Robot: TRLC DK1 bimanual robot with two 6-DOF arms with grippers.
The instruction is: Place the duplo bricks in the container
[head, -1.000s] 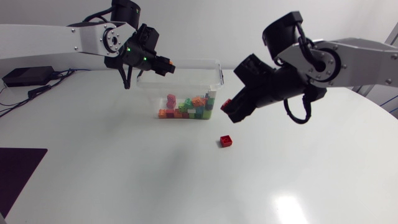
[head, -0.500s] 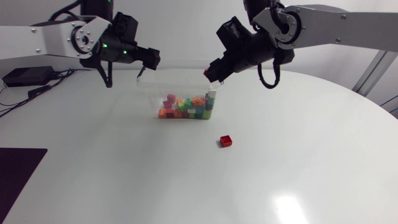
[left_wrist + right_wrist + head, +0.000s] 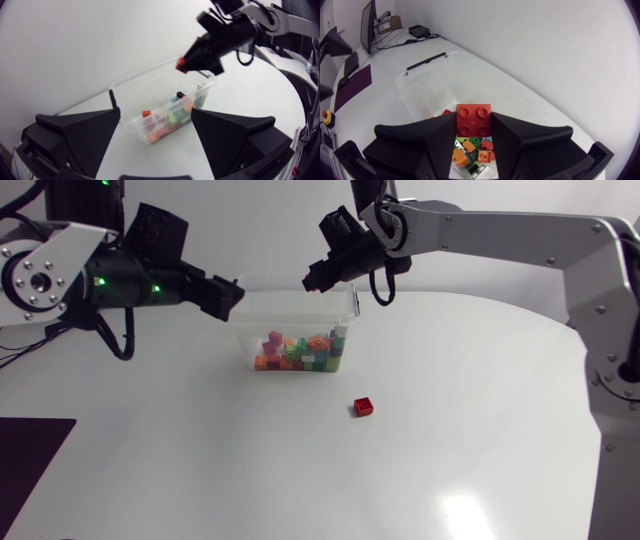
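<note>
Between right fingers (image 3: pixel 432 145), 1 red brick (image 3: pixel 474 121)

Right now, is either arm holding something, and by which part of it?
The right arm's jaws pinch a red duplo brick by two opposite sides, over the container. The left jaws hold nothing.

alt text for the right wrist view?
The right gripper is shut on a red duplo brick, studs toward the camera, held over the open clear container. Below the fingers, a pile of mixed-colour bricks lies in the container.
</note>
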